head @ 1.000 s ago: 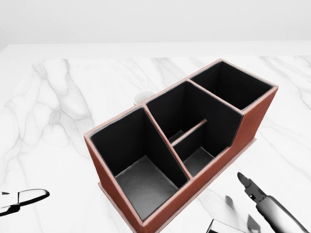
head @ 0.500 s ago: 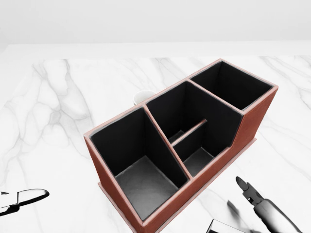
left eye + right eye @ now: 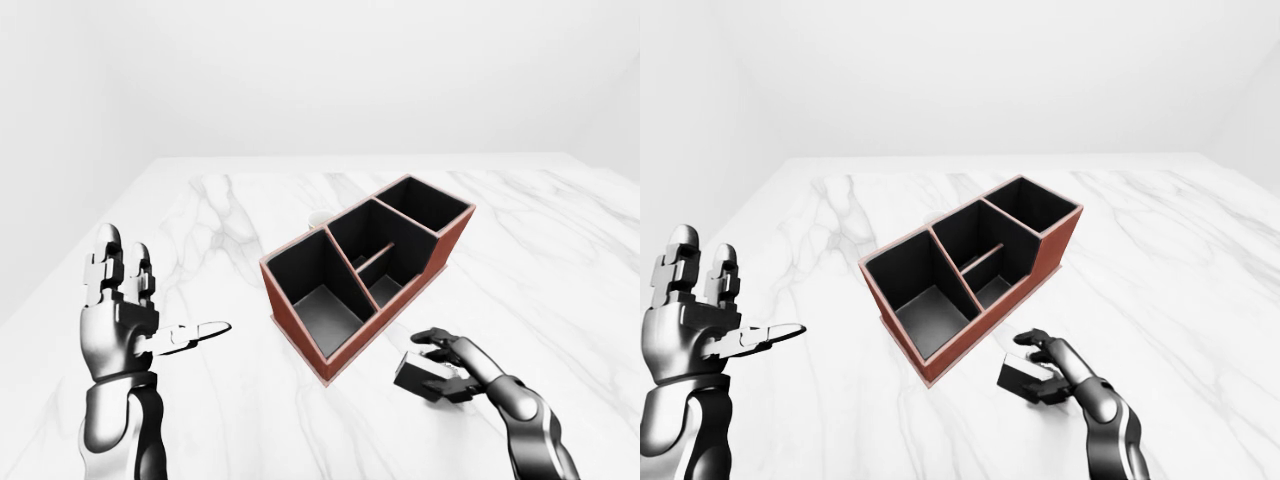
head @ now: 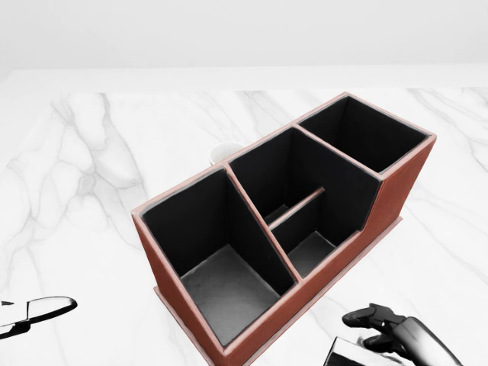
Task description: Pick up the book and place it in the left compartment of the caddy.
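The caddy (image 3: 450, 245) is a red-brown box with black compartments, standing askew on the white marble table (image 3: 230, 210). Its left compartment (image 4: 221, 286) is the large one nearest me and is empty. The book (image 3: 415, 375) is small and dark with a pale edge, and lies on the table to the lower right of the caddy. My right hand (image 3: 445, 368) curls its fingers over and under the book's right end. My left hand (image 3: 165, 300) is raised at the left, open and empty, well away from the caddy.
A small white cup (image 4: 225, 152) stands just above the caddy, partly hidden by its wall. The table's upper edge (image 3: 360, 158) meets a plain white backdrop.
In the head view my right hand has dropped lower, and its fingers have curled from pointing upward to closing over the book. The left hand and the caddy have not moved.
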{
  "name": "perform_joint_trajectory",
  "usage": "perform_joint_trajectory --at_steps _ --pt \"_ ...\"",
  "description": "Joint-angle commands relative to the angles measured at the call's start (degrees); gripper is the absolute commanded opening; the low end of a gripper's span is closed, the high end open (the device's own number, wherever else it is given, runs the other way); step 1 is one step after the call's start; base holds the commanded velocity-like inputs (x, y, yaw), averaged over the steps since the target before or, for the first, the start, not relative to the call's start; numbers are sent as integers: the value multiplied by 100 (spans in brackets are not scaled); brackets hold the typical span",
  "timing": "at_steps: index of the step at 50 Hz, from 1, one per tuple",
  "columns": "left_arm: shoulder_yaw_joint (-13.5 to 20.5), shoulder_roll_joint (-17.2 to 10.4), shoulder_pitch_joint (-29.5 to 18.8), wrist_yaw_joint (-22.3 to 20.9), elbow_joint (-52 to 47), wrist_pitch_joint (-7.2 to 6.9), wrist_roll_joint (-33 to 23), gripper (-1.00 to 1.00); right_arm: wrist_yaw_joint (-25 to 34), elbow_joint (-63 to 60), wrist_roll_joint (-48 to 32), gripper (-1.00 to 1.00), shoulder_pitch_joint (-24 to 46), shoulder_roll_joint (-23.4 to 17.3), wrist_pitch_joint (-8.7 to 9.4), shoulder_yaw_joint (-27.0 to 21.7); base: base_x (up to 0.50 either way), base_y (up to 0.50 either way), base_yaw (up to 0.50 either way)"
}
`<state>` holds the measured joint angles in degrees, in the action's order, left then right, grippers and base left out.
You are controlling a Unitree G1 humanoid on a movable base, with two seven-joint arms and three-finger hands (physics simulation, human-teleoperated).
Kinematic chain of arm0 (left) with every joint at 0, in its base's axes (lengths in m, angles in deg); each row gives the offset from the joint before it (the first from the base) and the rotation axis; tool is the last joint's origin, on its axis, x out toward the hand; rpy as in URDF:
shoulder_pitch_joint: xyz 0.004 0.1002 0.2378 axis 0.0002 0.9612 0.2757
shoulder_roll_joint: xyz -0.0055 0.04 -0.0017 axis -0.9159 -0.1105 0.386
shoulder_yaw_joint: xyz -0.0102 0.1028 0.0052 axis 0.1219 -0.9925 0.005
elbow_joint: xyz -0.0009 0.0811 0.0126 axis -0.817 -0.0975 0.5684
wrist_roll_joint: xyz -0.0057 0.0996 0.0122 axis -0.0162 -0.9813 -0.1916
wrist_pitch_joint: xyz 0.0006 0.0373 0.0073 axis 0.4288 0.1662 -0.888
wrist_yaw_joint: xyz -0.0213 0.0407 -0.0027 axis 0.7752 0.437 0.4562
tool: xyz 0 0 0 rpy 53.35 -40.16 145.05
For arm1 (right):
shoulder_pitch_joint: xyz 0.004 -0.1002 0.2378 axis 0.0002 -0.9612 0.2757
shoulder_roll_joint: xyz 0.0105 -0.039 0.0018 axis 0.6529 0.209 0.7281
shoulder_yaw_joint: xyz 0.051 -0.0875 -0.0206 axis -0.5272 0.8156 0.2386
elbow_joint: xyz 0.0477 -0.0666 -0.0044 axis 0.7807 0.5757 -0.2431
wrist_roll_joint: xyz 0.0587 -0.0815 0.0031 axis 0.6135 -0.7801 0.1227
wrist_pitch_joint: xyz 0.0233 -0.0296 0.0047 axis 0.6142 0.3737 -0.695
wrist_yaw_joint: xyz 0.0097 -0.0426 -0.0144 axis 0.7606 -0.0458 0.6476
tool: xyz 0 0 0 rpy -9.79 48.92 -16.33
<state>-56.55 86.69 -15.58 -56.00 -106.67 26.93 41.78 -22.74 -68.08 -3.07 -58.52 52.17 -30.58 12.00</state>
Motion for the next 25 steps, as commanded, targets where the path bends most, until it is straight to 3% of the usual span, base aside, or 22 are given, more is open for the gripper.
perform_joint_trajectory --at_steps 1,25 --pt "7 -12 -18 -4 46 0 6 100 -84 14 -8 -100 56 -5 0 110 0 0 0" --pt "29 -5 4 -3 -53 0 35 100 227 -785 -288 -100 39 47 0 170 0 0 0"
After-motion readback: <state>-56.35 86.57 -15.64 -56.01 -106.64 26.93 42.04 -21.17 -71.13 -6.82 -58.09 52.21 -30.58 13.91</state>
